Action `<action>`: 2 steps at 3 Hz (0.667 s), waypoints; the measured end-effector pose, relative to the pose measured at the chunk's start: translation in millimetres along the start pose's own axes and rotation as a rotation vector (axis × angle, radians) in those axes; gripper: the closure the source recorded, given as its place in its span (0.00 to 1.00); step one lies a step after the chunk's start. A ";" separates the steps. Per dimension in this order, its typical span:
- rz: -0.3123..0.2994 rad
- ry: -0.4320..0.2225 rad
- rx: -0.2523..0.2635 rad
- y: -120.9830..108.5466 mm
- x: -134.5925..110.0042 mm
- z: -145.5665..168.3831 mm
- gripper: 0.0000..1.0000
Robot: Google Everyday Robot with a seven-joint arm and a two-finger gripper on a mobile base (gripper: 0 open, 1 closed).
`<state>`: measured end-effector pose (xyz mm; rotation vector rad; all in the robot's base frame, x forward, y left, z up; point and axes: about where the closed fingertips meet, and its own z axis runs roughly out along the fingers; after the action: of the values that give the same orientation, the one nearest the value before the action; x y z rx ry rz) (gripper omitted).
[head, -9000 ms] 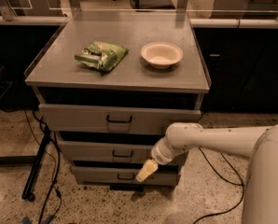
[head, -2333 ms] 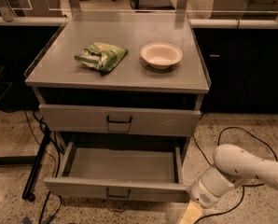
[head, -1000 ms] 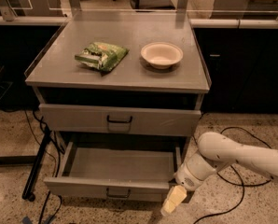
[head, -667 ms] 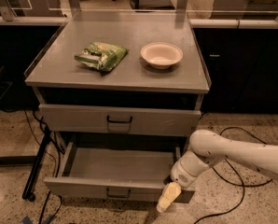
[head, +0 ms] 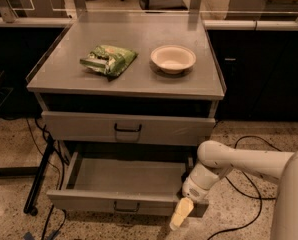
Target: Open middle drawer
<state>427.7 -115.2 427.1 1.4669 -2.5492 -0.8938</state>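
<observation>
A: What's the surface and room?

B: I've got a grey metal cabinet top [head: 139,81]. On it, a crumpled green snack bag [head: 108,60] at 9 o'clock and a round cream bowl [head: 173,59] at 3 o'clock, near each other but apart. Dark counters [head: 259,74] run behind at 12. The floor is speckled terrazzo [head: 9,149].

A: Task drawer?

B: The grey middle drawer with the small black wire handle [head: 89,200] stands open below the shut grey top drawer [head: 79,126], and I see nothing in its tray.

A: Gripper, edges, room?

B: The yellowish-tipped gripper [head: 181,213] is at the drawer front's right corner, 5 o'clock, pointing down. Whether its fingers are apart or together, I can't tell. The white arm [head: 239,161] comes in from 3. A slanted black pole [head: 39,181] crowds the drawer's 9 o'clock side.
</observation>
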 end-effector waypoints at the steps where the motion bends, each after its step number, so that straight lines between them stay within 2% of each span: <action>1: -0.004 -0.006 -0.004 22.9 19.6 -8.8 0.00; 2: -0.010 -0.017 -0.003 25.7 17.1 -11.1 0.00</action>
<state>402.3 -124.3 445.7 1.4783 -2.5539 -0.9146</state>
